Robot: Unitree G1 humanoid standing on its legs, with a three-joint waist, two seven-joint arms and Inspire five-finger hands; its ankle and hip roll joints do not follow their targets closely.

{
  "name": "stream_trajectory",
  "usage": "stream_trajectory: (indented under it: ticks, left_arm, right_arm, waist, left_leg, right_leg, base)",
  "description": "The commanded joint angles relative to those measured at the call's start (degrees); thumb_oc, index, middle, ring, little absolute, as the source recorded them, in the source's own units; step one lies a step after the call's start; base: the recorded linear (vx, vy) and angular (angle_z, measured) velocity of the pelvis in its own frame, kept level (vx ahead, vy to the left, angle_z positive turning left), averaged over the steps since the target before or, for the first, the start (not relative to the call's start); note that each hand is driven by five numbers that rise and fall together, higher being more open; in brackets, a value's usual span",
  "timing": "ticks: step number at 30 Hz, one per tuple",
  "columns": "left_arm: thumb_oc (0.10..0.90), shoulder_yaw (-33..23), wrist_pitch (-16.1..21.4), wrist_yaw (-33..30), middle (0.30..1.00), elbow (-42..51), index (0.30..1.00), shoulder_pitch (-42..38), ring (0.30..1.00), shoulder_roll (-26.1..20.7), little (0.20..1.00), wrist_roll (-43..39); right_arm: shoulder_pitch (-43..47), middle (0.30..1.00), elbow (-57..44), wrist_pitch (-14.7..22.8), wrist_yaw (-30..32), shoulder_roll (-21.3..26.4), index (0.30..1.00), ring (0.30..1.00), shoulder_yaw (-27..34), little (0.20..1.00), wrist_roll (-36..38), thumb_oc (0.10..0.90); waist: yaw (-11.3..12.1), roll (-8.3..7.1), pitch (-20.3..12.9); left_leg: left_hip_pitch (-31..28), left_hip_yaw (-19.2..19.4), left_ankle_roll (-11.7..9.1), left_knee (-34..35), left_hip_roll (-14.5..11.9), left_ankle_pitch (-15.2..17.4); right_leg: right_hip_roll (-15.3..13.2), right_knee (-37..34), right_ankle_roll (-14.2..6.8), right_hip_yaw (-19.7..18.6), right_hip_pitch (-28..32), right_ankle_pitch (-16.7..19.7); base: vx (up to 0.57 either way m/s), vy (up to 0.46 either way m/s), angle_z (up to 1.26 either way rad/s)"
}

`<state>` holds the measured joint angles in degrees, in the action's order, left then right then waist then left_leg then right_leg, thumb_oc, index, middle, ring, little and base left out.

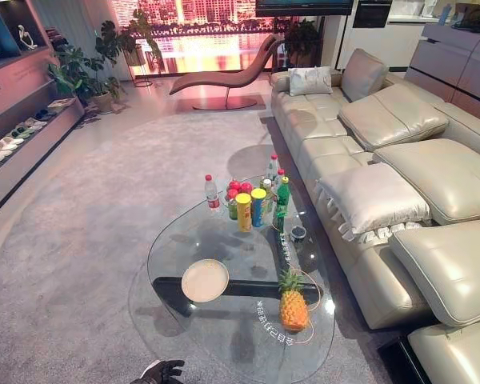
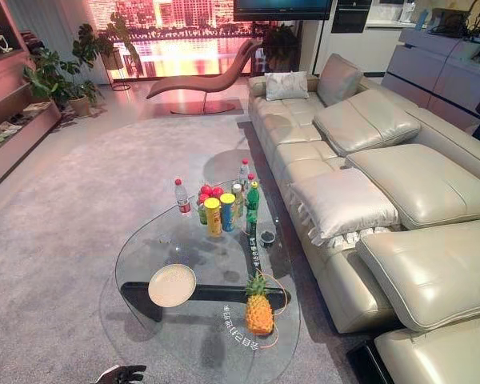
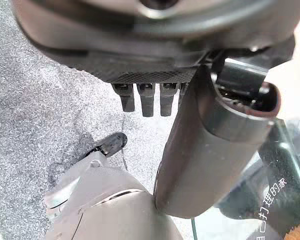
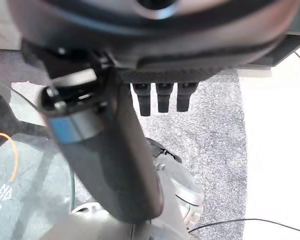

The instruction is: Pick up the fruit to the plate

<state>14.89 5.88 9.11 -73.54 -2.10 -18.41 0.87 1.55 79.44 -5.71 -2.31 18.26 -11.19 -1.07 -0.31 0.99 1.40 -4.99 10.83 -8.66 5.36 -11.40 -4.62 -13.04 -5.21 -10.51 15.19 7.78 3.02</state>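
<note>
approach: my left hand (image 1: 162,371) and right hand (image 4: 163,100) hang slack, empty; next, grasp pineapple (image 1: 294,304), plate (image 1: 205,280) at its nine o'clock.

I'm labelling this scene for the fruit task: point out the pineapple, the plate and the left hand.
pineapple (image 1: 294,312), left eye view, on its orange body.
plate (image 1: 205,281), left eye view, on its bare middle.
left hand (image 1: 162,373), left eye view, on its dark middle.

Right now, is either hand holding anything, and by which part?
Nothing is held. The left hand and the right hand are both open and empty; the pineapple stands untouched on the glass table.
</note>
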Motion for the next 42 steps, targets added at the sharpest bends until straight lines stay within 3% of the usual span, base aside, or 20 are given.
stream_trajectory:
  ticks: [1, 42]
  left_arm:
    - [0.8, 0.3, 1.6, 1.4, 0.9, -1.8, 0.9, -4.7, 0.9, -0.2, 0.9, -0.5]
    - [0.8, -0.2, 0.6, 1.5, 0.9, -1.5, 0.9, -4.3, 0.9, -0.1, 0.9, -1.4]
  right_arm:
    - [5.9, 0.9, 2.8, 0.4, 0.2, 0.8, 0.9, 0.9, 0.2, 0.9, -0.1, 0.8]
    - [5.4, 0.9, 2.1, 0.0, 0.4, 0.8, 0.9, 0.9, 0.5, 0.9, 0.3, 0.8]
  waist:
    - [0.0, 0.02, 2.8]
    - [0.1, -0.11, 3.8]
  left_leg:
    - [-2.7, 2.2, -1.8, -0.4, -3.6, 0.6]
    - [-2.0, 2.0, -1.9, -0.4, -3.7, 0.4]
  right_leg:
    - [-4.6, 0.2, -2.9, 1.6, 0.8, 2.4]
    - [-4.5, 0.2, -2.8, 1.4, 0.0, 2.5]
  base:
    - [-0.11, -0.113, -0.08]
    - [0.0, -0.001, 0.0]
